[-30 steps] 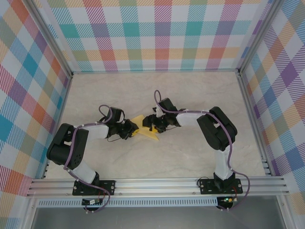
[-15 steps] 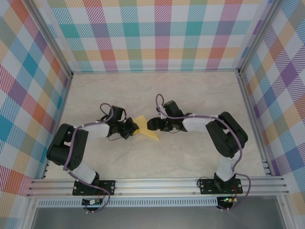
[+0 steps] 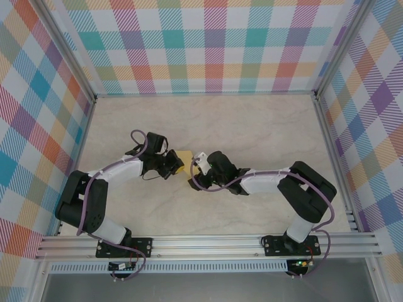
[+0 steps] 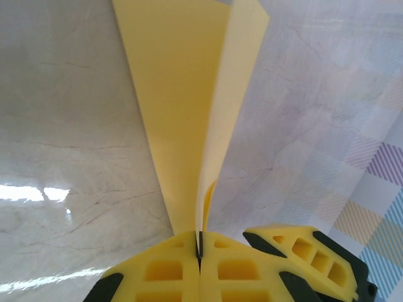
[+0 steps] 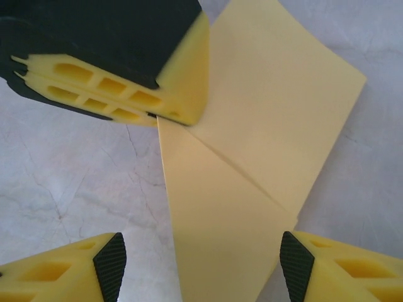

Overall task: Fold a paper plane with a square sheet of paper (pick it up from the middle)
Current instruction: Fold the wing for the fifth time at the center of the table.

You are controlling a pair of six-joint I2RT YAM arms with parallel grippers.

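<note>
The folded yellow sheet of paper [image 5: 264, 126] is near the middle of the table [image 3: 264, 126], slightly left of centre. It shows one diagonal crease. The fingers of the left gripper [image 4: 199, 246] are pressed together, pinching the sheet's edge. The fingers of the right gripper [image 5: 201, 261] are spread, one on either side of the sheet's other end, and are not clamping it. Whether the sheet touches the table cannot be judged.

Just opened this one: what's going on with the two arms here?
The left claw is shut on one end of the yellow sheet of paper, which is already folded into layers and shows a diagonal crease. The right claw is open, with a finger on either side of the sheet's other end. It is not yet a finished plane.
</note>
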